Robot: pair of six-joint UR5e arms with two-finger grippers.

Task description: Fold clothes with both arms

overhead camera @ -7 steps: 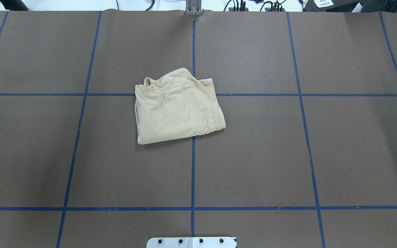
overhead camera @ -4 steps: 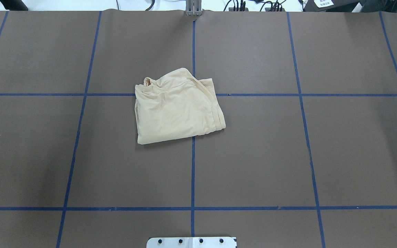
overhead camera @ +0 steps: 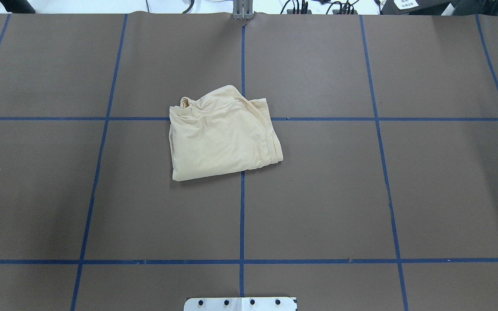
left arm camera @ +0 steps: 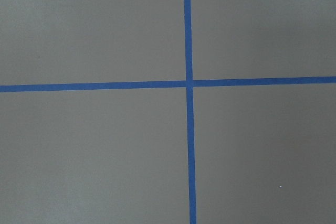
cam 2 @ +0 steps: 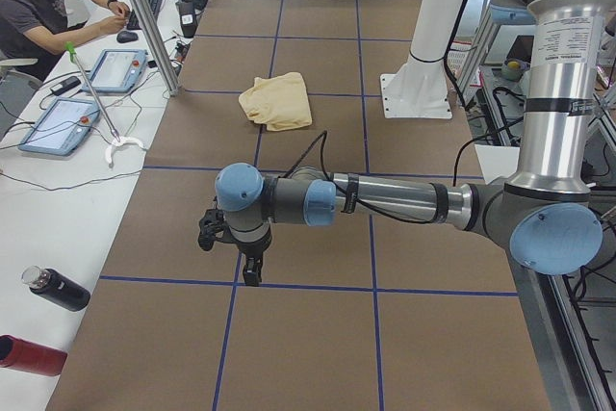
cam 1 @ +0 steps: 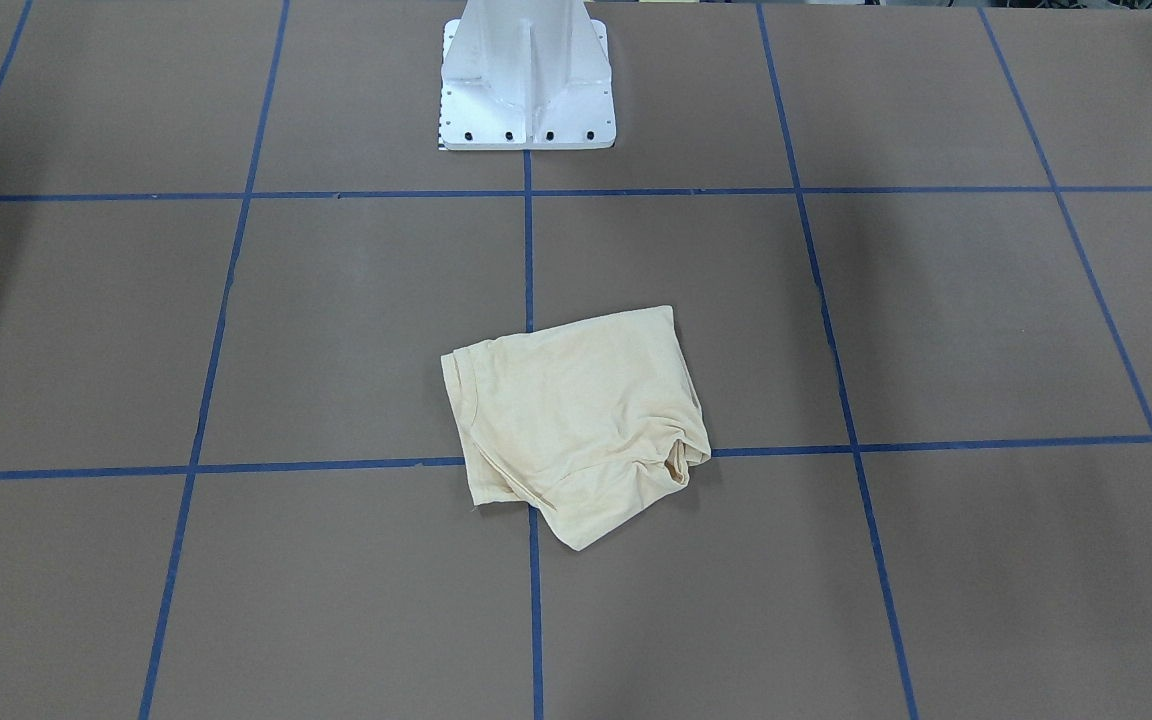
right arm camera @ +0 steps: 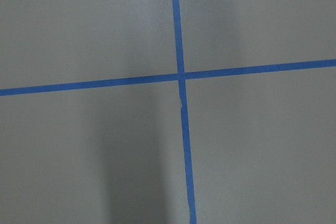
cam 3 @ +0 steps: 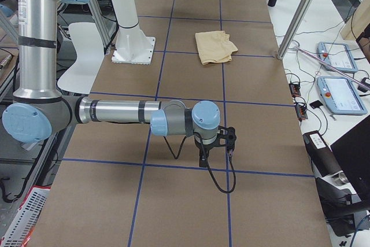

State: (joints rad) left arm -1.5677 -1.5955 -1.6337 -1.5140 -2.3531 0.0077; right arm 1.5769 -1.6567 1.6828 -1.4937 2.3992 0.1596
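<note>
The cream-yellow shirt (overhead camera: 223, 134) lies folded into a compact bundle at the middle of the table, plain side up, with a bunched corner at its far left; it also shows in the front view (cam 1: 576, 420) and both side views (cam 2: 277, 100) (cam 3: 215, 46). No print is visible. Both arms are out of the overhead and front views. The left gripper (cam 2: 250, 271) hangs over the table's left end, far from the shirt. The right gripper (cam 3: 203, 159) hangs over the right end, also far from it. I cannot tell whether either is open or shut. Both wrist views show only table and tape.
The brown table cover (overhead camera: 318, 194) carries a grid of blue tape lines. The white pedestal base (cam 1: 528, 80) stands at the robot's side. Beyond the far edge, tablets (cam 2: 67, 122), bottles (cam 2: 53, 288) and an operator (cam 2: 43, 2) are at a white bench.
</note>
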